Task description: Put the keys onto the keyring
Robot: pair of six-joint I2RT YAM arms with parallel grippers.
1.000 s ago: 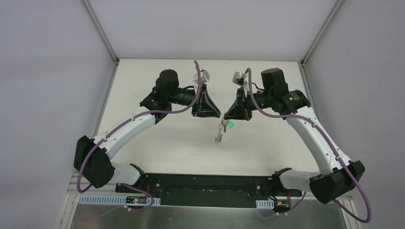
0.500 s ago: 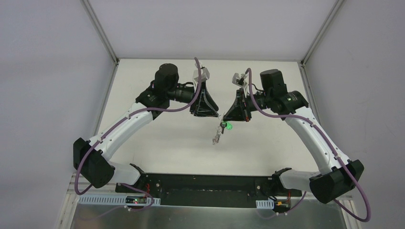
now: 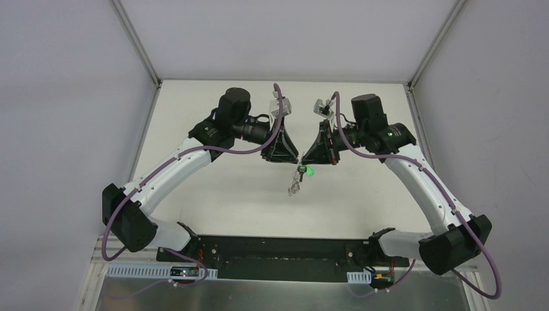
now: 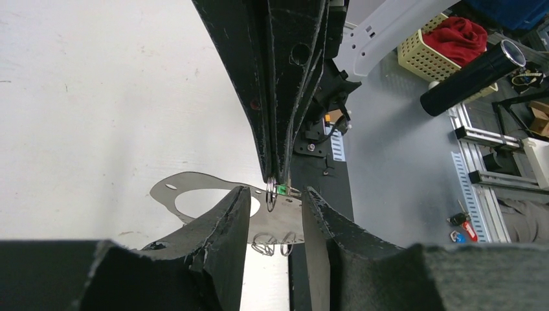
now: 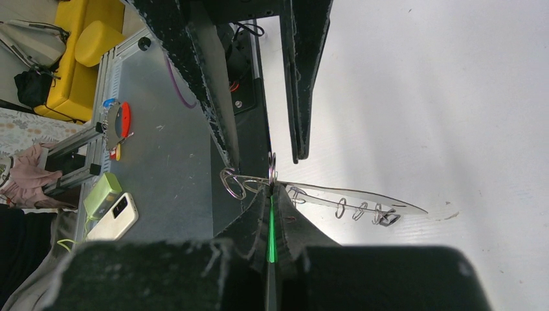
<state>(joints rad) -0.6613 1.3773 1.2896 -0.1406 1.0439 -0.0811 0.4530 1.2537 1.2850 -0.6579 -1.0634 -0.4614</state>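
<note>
The green-headed key [image 3: 312, 171] is clamped edge-on between the fingers of my right gripper [image 3: 305, 160], which is shut on it above the table's middle. In the right wrist view only a green strip of the key [image 5: 271, 227] shows between the pads. The keyring [image 3: 294, 186], thin silver metal strung with small wire rings, hangs from the key end [image 4: 282, 189]. In the right wrist view the keyring [image 5: 349, 194] stretches to the right. My left gripper [image 4: 276, 191] is open, its fingers on either side of a small ring and the key tip, touching neither. The left gripper [image 3: 289, 157] faces the right one tip to tip.
The white table [image 3: 220, 194] lies below both grippers. The black base bar [image 3: 278, 256] runs along the near edge. Off the table stand a beige basket with red cloth [image 4: 447, 45] and a black cylinder [image 4: 472, 78]; a phone [image 5: 116, 214] lies on the grey bench.
My left arm has barely moved, its gripper still up against the right gripper's tip. The hanging keyring has barely moved. The right gripper stays shut on the key.
</note>
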